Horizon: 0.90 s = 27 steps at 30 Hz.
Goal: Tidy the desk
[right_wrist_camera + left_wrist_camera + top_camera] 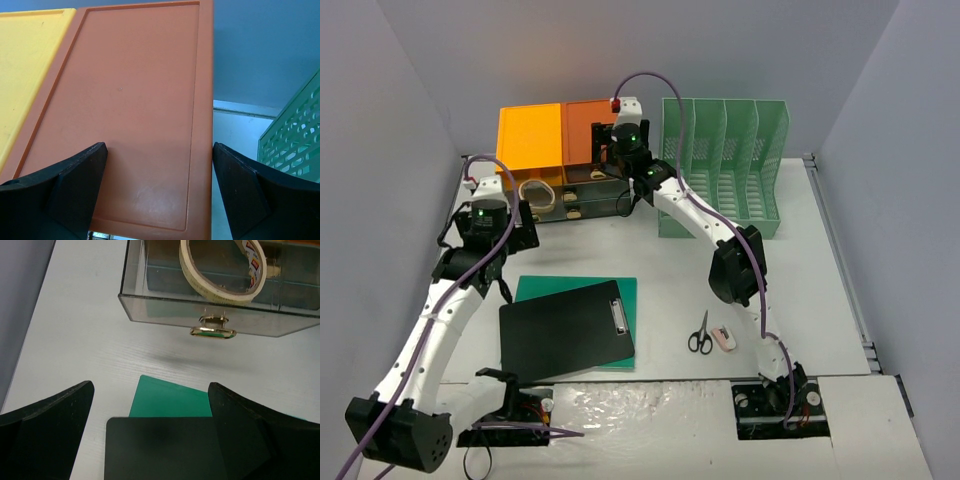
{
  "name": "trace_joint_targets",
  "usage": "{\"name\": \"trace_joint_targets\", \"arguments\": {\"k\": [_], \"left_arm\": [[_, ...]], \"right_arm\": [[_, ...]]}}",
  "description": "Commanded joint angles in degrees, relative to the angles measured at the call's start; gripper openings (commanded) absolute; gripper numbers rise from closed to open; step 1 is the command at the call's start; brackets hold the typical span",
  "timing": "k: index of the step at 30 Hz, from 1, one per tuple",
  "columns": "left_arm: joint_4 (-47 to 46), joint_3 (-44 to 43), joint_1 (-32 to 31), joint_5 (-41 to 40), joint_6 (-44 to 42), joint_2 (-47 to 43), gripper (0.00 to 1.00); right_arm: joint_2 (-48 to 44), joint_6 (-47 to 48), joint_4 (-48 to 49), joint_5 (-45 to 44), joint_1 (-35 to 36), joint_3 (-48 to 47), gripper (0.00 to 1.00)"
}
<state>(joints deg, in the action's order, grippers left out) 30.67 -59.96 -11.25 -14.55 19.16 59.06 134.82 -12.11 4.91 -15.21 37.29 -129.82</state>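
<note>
The left arm [440,320] bends up from its base, and its left gripper [150,395] hangs with jaws wide over the white desk [75,340]. A black clipboard [160,450] on a green sheet [170,400] lies just beneath the jaws. Just beyond them an open drawer [150,307] holds a tape roll [197,282]. Farther back the right arm [735,265] stretches long, its right gripper [159,147] spread wide above the orange lid [135,100], with the green rack [295,145] off to the jaws' right.

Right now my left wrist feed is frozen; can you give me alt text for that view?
The open left gripper hovers over the white desk, facing a clear drawer pulled open with a roll of tape inside and a brass handle on its front. Nearer the gripper, a black clipboard lies on a green sheet.
</note>
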Motion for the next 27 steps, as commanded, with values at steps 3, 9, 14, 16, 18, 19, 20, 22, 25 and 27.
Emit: {"name": "trace_joint_targets", "arguments": {"k": [3, 9, 14, 16, 18, 19, 20, 22, 25, 27], "left_arm": [[-13.6, -3.6, -0.2, -1.2, -1.9, 6.8, 0.97], [-19.0, -7.3, 0.0, -1.6, -3.2, 14.6, 0.97], [-23.1, -9.5, 0.1, -2.5, -4.7, 19.3, 0.97], [-24.1, -10.6, 0.3, -2.6, -5.0, 20.8, 0.97], [-25.3, -12.2, 0.4, -2.6, -5.5, 22.4, 0.97], [-25.7, -12.8, 0.4, -2.7, -5.8, 23.0, 0.97], [-26.1, -13.6, 0.4, -2.9, -6.2, 23.7, 0.97], [-26.8, -15.0, 0.5, -3.1, -6.6, 25.1, 0.97], [-28.4, -16.7, 0.6, -3.2, -7.7, 27.7, 0.97], [-29.3, -17.6, 0.7, -3.4, -8.0, 29.2, 0.97]], "right_arm": [[-1.1, -0.6, 1.5, 0.3, -0.9, -1.8, 0.83], [-1.3, -1.1, 0.5, 0.6, -1.4, -2.2, 0.83], [-0.8, -1.3, -0.9, 1.1, -1.8, -3.1, 0.83], [-0.8, -1.3, -1.2, 1.2, -2.0, -3.0, 0.83], [-0.8, -1.5, -1.6, 1.3, -2.0, -2.9, 0.83], [-0.7, -1.5, -1.8, 1.3, -2.0, -2.9, 0.83], [-0.6, -1.6, -1.9, 1.3, -2.0, -2.9, 0.83], [-0.6, -1.8, -2.1, 1.5, -2.0, -2.9, 0.83], [-0.5, -1.9, -2.6, 1.7, -2.0, -3.1, 0.83], [-0.4, -2.0, -2.8, 1.8, -2.0, -3.2, 0.83]]}}
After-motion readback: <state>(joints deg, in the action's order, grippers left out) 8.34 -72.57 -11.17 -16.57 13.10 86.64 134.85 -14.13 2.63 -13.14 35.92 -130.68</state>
